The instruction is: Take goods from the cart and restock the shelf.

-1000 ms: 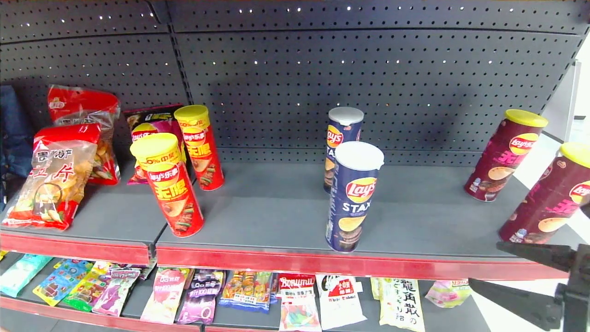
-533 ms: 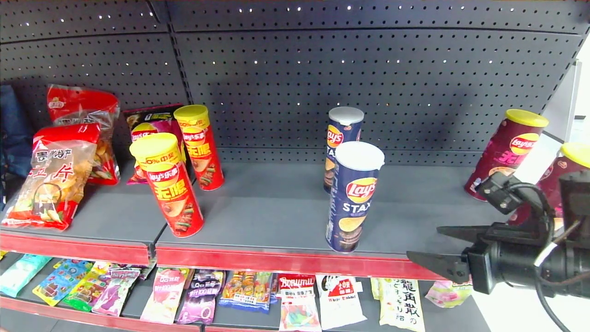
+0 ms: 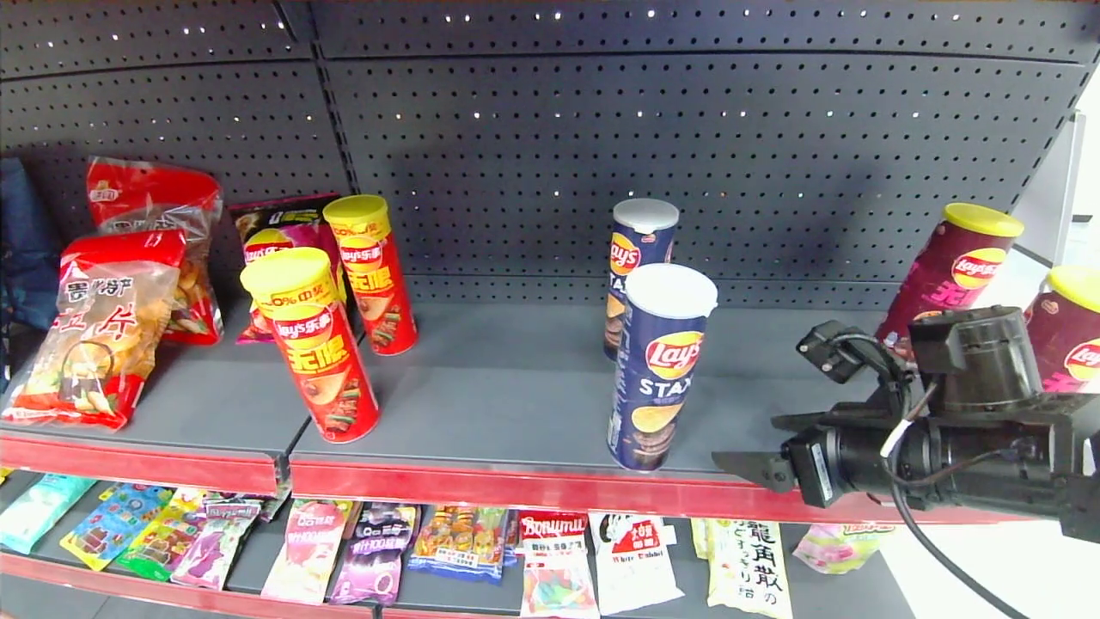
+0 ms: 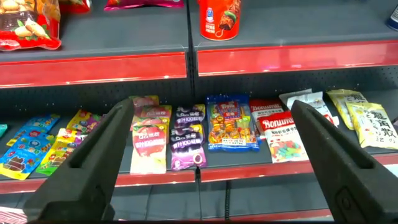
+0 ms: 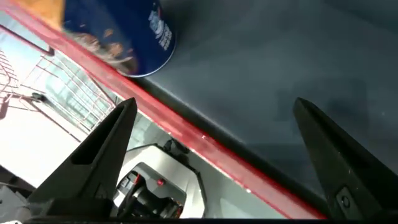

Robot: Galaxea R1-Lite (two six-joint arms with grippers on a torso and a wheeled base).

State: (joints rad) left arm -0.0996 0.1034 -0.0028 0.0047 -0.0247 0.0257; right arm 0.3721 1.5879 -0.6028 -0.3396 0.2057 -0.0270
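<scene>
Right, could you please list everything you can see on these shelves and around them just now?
red cans: two, yellow lids, top shelf left.
blue cans: two, pale lids, top shelf centre.
maroon cans: two, yellow lids, top shelf right.
red snack bags: two, top shelf far left.
dark snack bag: one, behind the red cans.
small packets: many, mixed colours, lower shelf.
right gripper: black, open, by the top shelf's front edge, right of the blue cans.
left gripper: black, open, facing the lower shelf.
</scene>
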